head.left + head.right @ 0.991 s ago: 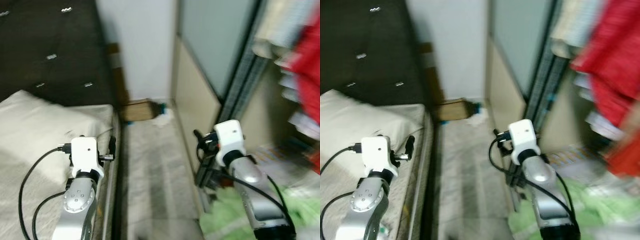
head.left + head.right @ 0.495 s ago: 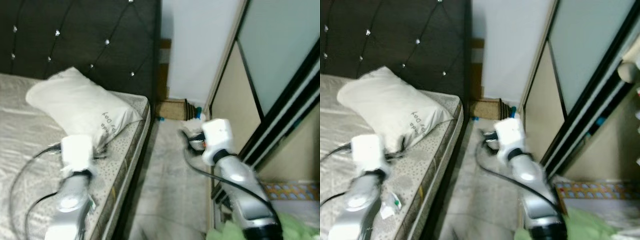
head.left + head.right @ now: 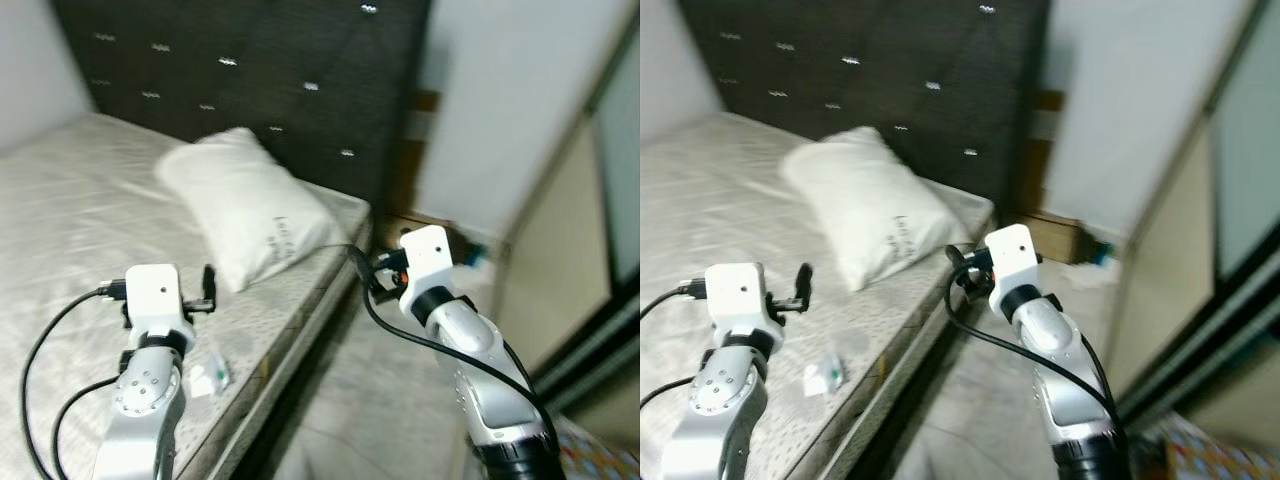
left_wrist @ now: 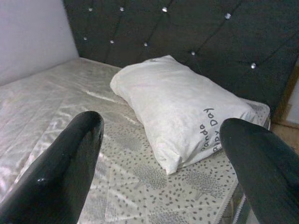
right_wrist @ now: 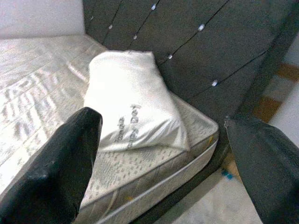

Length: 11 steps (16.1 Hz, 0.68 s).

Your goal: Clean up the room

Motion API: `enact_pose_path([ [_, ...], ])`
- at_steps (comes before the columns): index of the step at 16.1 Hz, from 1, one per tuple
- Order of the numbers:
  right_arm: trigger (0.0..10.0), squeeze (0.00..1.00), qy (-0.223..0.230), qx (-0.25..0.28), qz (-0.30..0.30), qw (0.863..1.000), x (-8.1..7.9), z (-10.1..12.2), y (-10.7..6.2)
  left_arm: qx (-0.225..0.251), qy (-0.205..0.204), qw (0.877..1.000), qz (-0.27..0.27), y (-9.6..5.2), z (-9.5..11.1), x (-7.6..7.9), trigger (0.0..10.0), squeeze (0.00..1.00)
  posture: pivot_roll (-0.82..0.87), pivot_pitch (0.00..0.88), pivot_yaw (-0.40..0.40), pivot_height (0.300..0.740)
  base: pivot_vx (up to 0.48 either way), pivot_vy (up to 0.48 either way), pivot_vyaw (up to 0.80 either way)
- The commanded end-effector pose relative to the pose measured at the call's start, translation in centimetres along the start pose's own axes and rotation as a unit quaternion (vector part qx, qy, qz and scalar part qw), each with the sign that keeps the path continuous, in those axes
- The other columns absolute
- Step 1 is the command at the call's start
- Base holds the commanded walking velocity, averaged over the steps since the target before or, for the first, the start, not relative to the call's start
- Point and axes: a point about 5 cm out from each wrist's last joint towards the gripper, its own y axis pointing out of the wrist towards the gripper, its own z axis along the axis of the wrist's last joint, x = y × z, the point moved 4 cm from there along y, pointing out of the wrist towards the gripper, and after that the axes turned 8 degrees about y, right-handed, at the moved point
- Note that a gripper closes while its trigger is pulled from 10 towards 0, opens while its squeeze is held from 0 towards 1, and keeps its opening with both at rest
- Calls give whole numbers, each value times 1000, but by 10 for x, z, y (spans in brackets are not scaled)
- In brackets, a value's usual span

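A white pillow (image 3: pixel 245 205) with grey lettering lies on the patterned mattress (image 3: pixel 80 220), close to the dark headboard. A small crumpled wrapper (image 3: pixel 208 378) rests near the mattress's near edge, just right of my left arm. My left gripper (image 4: pixel 161 125) hovers over the mattress, open, with nothing between its fingers; the pillow is ahead of it. My right gripper (image 5: pixel 163 120) is held over the gap beside the bed, open and empty, and it also faces the pillow (image 5: pixel 133 107).
A black tufted headboard (image 3: pixel 260 70) stands behind the bed. A narrow strip of pale floor (image 3: pixel 390 400) runs between the bed and a sliding wardrobe door (image 3: pixel 1200 250). A cardboard box (image 3: pixel 1050 232) sits against the far wall.
The whole view has swung left, from the wardrobe and hanging clothes to the bed and pillow. Both arms keep about the same raised pose.
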Motion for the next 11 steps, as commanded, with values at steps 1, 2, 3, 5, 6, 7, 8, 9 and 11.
enact_pose_path([
  [1,10000,0,2,2,2,1000,1,1,-1,-6,3,1000,-1,0,-3,0,10000,0,-129,0,-32,740,0,0,800],
  [2,10000,0,3,1,3,1000,0,1,-2,-6,3,1000,-6,1,-3,1,10000,0,-129,0,-32,740,0,0,800],
  [3,10000,0,5,1,3,1000,-1,0,-2,-5,4,1000,-7,1,-2,1,10000,0,-127,0,-31,740,0,0,800],
  [5,10000,0,7,2,4,1000,-1,1,0,-5,5,1000,0,1,-2,-1,10000,0,-122,0,-30,740,0,0,800],
  [6,10000,0,7,4,4,1000,-2,2,1,-4,7,1000,5,1,-1,-3,10000,0,-122,0,-30,740,0,0,800],
  [7,10000,0,8,5,3,1000,-2,3,2,-6,8,1000,12,1,-2,-4,10000,0,-122,0,-30,740,0,0,800],
  [8,10000,0,7,9,2,1000,-1,5,3,-12,4,1000,13,3,-3,-4,10000,0,-123,0,-29,740,0,0,800],
  [9,10000,0,7,10,1,1000,-1,6,3,-13,2,1000,12,3,-4,-4,10000,0,-127,0,-26,740,0,0,800],
  [11,10000,0,6,12,-1,1000,0,6,3,-12,0,1000,8,5,-4,-4,10000,0,-131,0,-23,740,0,0,800],
])
